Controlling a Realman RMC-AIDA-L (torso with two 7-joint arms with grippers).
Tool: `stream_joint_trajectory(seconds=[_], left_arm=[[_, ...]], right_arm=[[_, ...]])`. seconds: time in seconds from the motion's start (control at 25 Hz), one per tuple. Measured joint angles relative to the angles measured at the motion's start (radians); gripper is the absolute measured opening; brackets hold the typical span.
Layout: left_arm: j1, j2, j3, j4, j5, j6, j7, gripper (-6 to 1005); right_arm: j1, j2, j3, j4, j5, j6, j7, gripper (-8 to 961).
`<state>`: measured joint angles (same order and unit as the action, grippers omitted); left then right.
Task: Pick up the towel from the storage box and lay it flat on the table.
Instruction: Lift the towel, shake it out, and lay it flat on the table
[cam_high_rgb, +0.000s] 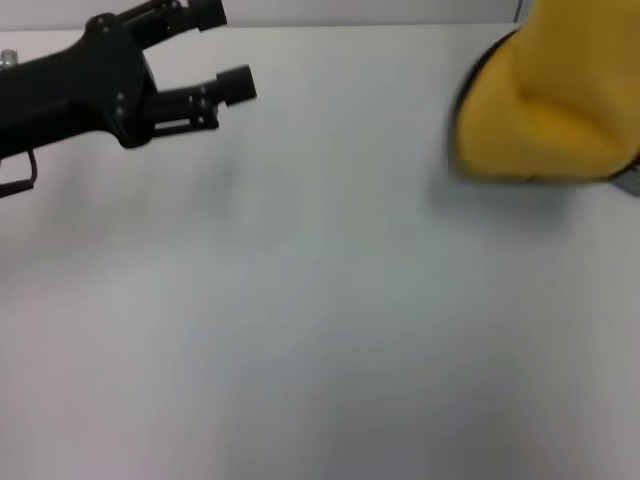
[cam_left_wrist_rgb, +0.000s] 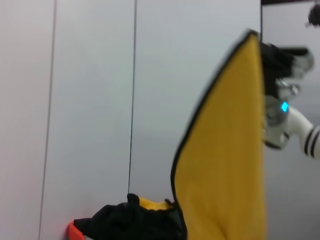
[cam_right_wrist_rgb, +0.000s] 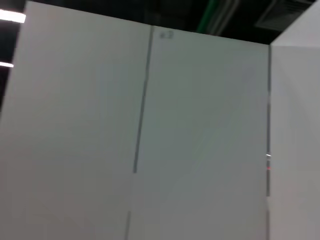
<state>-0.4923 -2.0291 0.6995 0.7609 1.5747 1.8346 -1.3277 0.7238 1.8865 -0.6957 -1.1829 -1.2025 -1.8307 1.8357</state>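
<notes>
The towel (cam_high_rgb: 540, 100) hangs above the table's (cam_high_rgb: 320, 330) far right corner, bunched and draped downward, its black-stitched edge showing on the side that faces the middle of the table. In the left wrist view the same towel (cam_left_wrist_rgb: 225, 150) hangs as a long sheet with its long axis running down from a top corner, beside the right arm's white and black hardware. The right end effector itself is only partly visible, so whether it grips the cloth cannot be told, though the towel appears to hang from that arm. The storage box is out of sight.

The left end effector (cam_high_rgb: 215, 50) sits over the far left corner of the table, its two black fingers spread apart and empty, pointing across toward the towel. The towel lies well apart from it, along the far edge. The right arm is judged the nearer one; spreading the cloth flat probably needs the left end effector to reach for the hanging free edge.
</notes>
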Motion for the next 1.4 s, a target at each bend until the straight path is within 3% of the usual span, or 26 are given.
stream_joint_trajectory(seconds=[0.24,0.52,0.88,1.08,1.28,1.4], left_arm=[[-0.031,0.028,0.000,-0.063,-0.029,0.000,-0.092,871],[-0.031,0.044,0.000,-0.071,-0.056,0.013,-0.207,871],[-0.028,0.044,0.009,-0.102,-0.071,0.051,-0.222,871],[-0.032,0.038,0.076,-0.115,-0.072,0.052,-0.216,871],[-0.032,0.022,0.087,-0.119,-0.069,0.052,-0.210,871],[-0.035,0.020,0.087,-0.131,-0.067,0.052,-0.210,871]], right_arm=[[0.014,-0.013,0.003,0.106,0.061,-0.114,-0.064,11],[0.035,-0.030,0.009,0.259,0.154,-0.210,-0.159,11],[-0.029,0.009,0.017,0.216,0.211,-0.139,-0.209,12],[-0.058,0.036,0.046,0.190,0.227,-0.098,-0.256,12],[-0.049,0.039,0.041,0.186,0.236,-0.096,-0.292,12],[-0.038,0.058,0.043,0.186,0.265,-0.095,-0.320,12]])
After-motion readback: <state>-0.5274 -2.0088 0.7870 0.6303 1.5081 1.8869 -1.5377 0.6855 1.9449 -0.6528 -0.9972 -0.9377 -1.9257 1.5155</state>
